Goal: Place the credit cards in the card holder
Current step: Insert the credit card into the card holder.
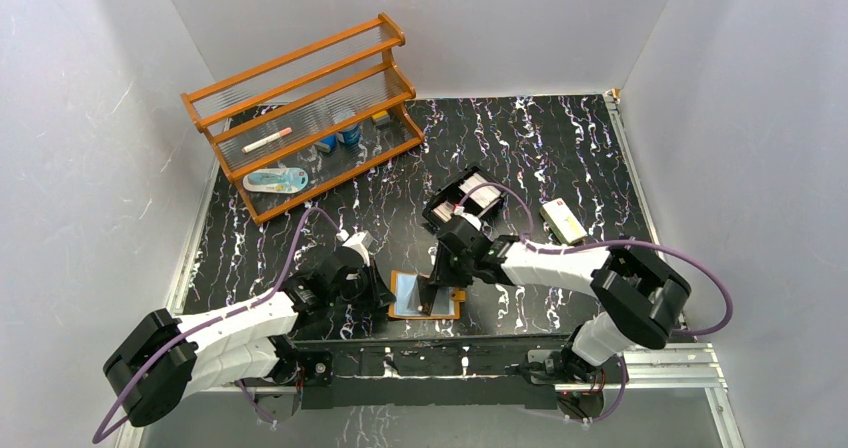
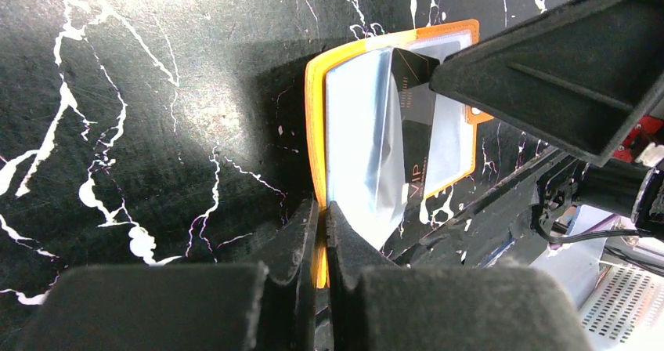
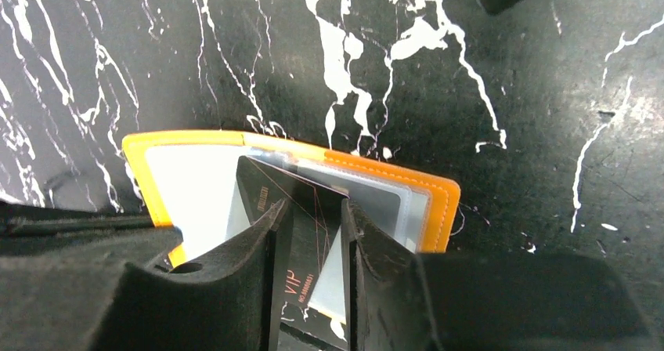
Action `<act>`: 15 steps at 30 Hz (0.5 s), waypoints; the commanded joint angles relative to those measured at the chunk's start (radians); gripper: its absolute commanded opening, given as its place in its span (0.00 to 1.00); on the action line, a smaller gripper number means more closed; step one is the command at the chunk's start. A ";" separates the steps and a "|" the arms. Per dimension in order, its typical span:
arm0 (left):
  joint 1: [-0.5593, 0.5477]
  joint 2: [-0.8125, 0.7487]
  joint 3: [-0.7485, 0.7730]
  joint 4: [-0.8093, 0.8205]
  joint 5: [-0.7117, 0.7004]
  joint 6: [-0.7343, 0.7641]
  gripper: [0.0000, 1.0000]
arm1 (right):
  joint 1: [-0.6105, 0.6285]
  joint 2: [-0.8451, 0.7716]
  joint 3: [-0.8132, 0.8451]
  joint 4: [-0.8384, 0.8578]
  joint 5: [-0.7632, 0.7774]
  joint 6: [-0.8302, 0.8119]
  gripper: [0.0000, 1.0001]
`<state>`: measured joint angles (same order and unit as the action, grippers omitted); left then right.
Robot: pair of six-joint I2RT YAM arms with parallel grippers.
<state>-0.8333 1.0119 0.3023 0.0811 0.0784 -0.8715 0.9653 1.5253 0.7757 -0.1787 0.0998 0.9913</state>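
The orange card holder [image 1: 408, 298] lies open on the black marbled table near the front edge, its clear sleeves facing up. My left gripper [image 2: 322, 206] is shut on the holder's orange left edge [image 2: 313, 132]. My right gripper [image 3: 315, 206] hangs right over the holder [image 3: 438, 202], its fingers a little apart. A black credit card [image 3: 309, 241] marked VIP lies slanted on the sleeves beneath those fingers, and I cannot tell whether any of it is inside a sleeve. The same card [image 2: 415, 132] shows in the left wrist view. More pale credit cards stand in a black tray [image 1: 468, 196] behind.
An orange wooden shelf rack [image 1: 300, 108] with small items stands at the back left. A cream oblong box [image 1: 563, 220] lies to the right of the tray. The two arms meet over the holder at the front middle.
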 commanded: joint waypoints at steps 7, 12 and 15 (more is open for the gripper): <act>-0.002 -0.001 -0.005 -0.006 -0.020 0.008 0.00 | -0.002 -0.178 -0.188 0.307 -0.058 0.074 0.43; -0.003 0.004 -0.005 -0.003 -0.019 0.003 0.00 | -0.005 -0.248 -0.291 0.509 -0.078 0.099 0.44; -0.002 0.001 -0.003 -0.003 -0.019 0.002 0.00 | -0.005 -0.266 -0.331 0.602 -0.085 0.117 0.45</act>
<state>-0.8333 1.0122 0.3019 0.0811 0.0704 -0.8734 0.9630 1.2957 0.4843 0.2073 0.0299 1.0721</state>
